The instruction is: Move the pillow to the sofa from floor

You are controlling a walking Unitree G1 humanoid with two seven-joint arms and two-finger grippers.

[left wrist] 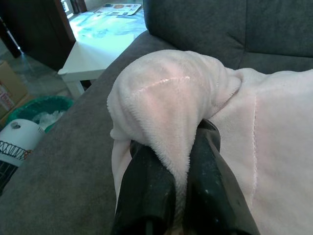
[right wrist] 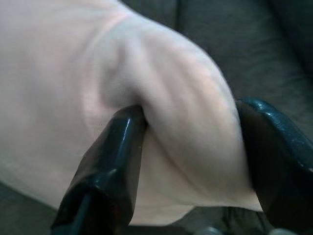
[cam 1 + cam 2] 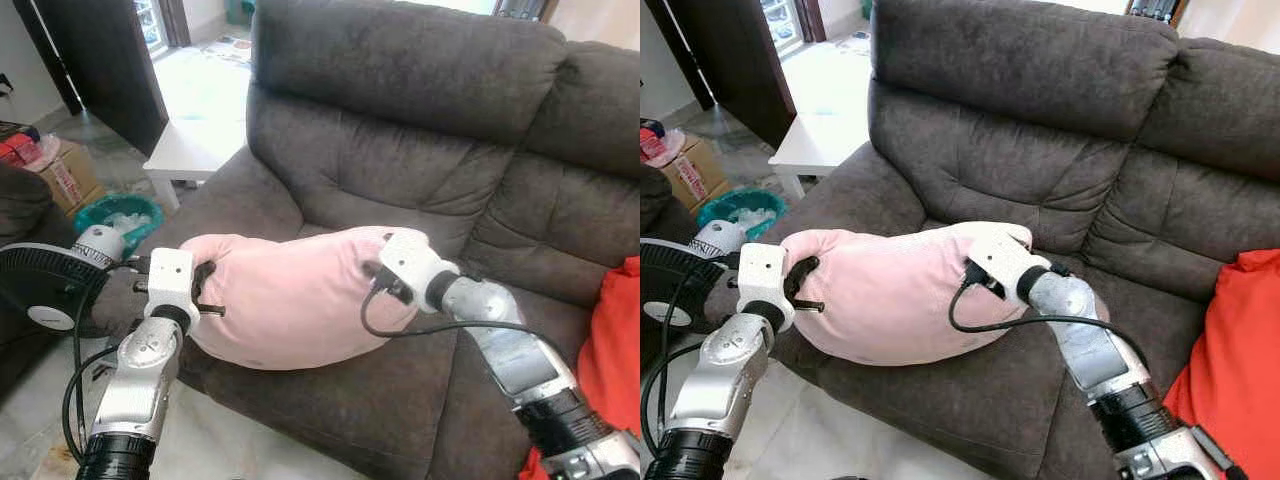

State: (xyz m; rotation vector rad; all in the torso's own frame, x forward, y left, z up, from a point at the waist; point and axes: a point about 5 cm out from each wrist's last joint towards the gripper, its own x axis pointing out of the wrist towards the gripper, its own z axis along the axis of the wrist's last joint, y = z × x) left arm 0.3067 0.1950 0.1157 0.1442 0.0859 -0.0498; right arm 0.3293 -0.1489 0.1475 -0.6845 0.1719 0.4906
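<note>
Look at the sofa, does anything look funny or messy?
Yes, a bit. The pink pillow is scrunched at both ends, because the left hand and the right hand are each pinching a bunched corner. It sits near the front edge of the gray sofa seat, not tucked against the backrest.

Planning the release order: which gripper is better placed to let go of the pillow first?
Probably the right gripper: its end of the pink pillow lies over the sofa seat, while the left gripper holds the end at the seat's front edge.
</note>
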